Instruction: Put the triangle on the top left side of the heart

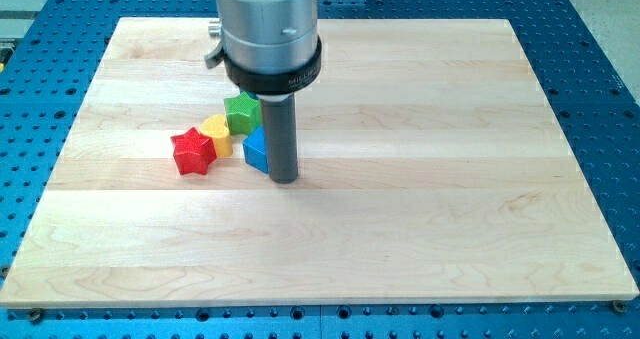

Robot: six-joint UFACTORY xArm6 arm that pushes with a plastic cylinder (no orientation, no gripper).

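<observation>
A red star block (193, 151) lies left of centre on the wooden board (420, 209). A yellow heart block (217, 134) touches its upper right. A green star-like block (241, 112) sits up and right of the yellow heart. A blue block (256, 150), probably the triangle, lies just below the green one and is partly hidden by the rod. My tip (285, 181) rests on the board against the blue block's right side, at its lower edge.
The arm's grey cylinder body (268, 29) hangs over the board's top middle and hides part of it. A blue perforated table (600, 99) surrounds the board on all sides.
</observation>
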